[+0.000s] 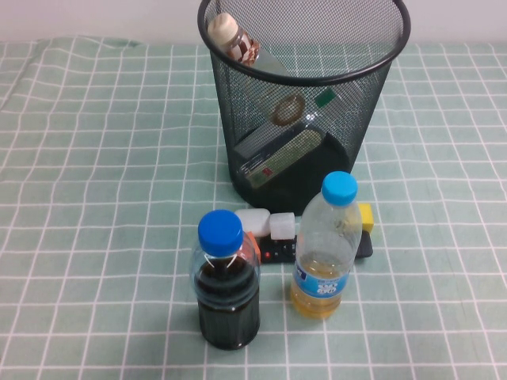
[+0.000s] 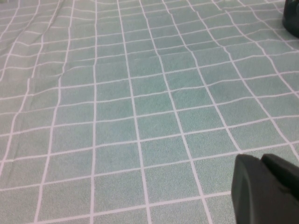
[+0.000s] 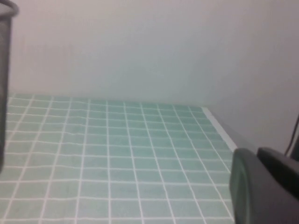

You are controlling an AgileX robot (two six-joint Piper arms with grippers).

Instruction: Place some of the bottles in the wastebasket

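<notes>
Both clear plastic bottles are still standing in front of the black wire-mesh wastebasket, so the task is not looking finished. The left gripper and right gripper are hovering over checked cloth; I cannot tell their openings.

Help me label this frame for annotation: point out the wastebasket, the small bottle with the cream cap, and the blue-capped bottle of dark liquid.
wastebasket (image 1: 372, 71), high view, right part of its rim.
small bottle (image 1: 235, 41), high view, its neck wrap, inside the wastebasket.
bottle of dark liquid (image 1: 227, 305), high view, its dark lower body.
</notes>
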